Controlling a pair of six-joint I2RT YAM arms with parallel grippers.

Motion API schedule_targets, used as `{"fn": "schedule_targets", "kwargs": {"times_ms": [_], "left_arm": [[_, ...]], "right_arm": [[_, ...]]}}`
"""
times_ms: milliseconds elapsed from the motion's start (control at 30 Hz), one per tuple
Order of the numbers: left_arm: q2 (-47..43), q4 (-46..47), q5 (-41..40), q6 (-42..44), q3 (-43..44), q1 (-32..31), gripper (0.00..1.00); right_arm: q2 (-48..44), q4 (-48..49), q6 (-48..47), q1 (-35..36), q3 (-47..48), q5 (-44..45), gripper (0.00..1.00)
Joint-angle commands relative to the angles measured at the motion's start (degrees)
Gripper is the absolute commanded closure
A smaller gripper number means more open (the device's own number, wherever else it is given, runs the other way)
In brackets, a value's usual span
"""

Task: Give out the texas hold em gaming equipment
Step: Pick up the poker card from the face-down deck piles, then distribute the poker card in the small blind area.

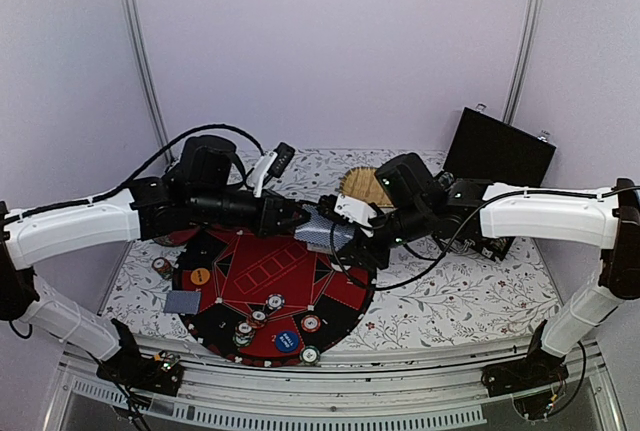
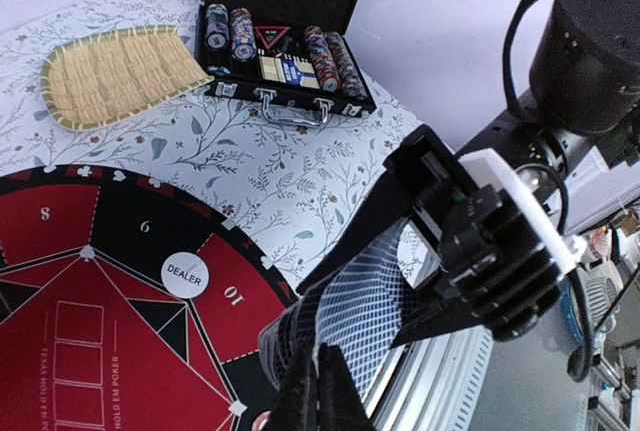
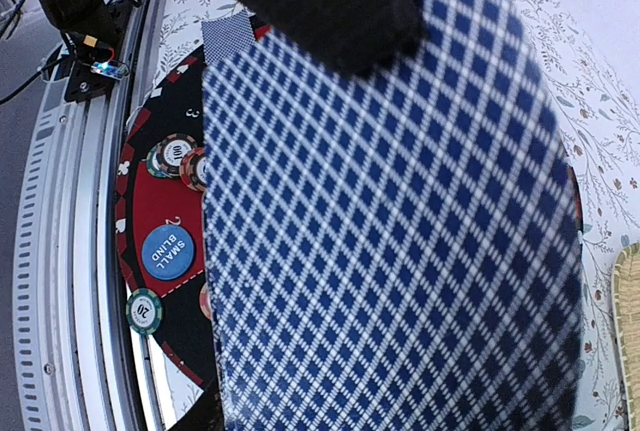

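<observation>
Pulling one card from the cards, which hang in the air over the far edge of the round poker mat, you should draw slowly and flat, so only one slides off. The right pincer is closed on the cards. The left pincer is closed nearly to touching and nips their edge.

One mat, one straw tray, one chip case, one dealer button.

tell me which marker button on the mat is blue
The SMALL BLIND button, at the front; the DEALER button is white, the left button orange.
</observation>
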Motion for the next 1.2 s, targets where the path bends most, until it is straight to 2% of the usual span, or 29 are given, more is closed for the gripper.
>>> {"fn": "schedule_targets", "kwargs": {"times_ms": [0,267,400,567,667,800,933,1167], "left_arm": [[-2.9,-1.4,0.6,0.6,-0.6,0.3,1.00],[-7.2,1.7,4.4,0.3,-1.6,1.0,1.00],[-11.2,4.9,7.2,-1.5,-3.2,3.2,1.00],[-18.4,4.7,11.0,-4.0,-6.5,11.5,1.00],[-19.9,-1.1,10.0,-2.2,-8.6,16.8,1.00],[-14.5,-9.9,7.9,3.5,-10.1,17.8,1.00],[-6.7,-5.2,13.6,4.4,-12.8,15.3,1.00],[9.4,3.3,20.1,6.1,-8.8,3.6,1.00]], "right_arm": [[-2.5,1.6,-0.9,0.3,0.4,1.2,0.56],[-3.0,2.1,-1.0,-1.2,-1.4,1.9,0.56],[-3.3,3.0,-0.2,-3.2,-2.4,1.5,0.57],[-3.4,2.3,1.5,-7.1,-3.0,3.3,0.57],[-4.2,0.9,2.1,-9.6,-2.9,5.0,0.57],[-6.4,-0.9,2.4,-11.1,-3.0,6.8,0.57],[-8.9,-1.8,2.0,-11.3,-3.7,7.8,0.57],[-11.0,-2.9,2.3,-11.4,-4.1,7.6,0.57]]}}
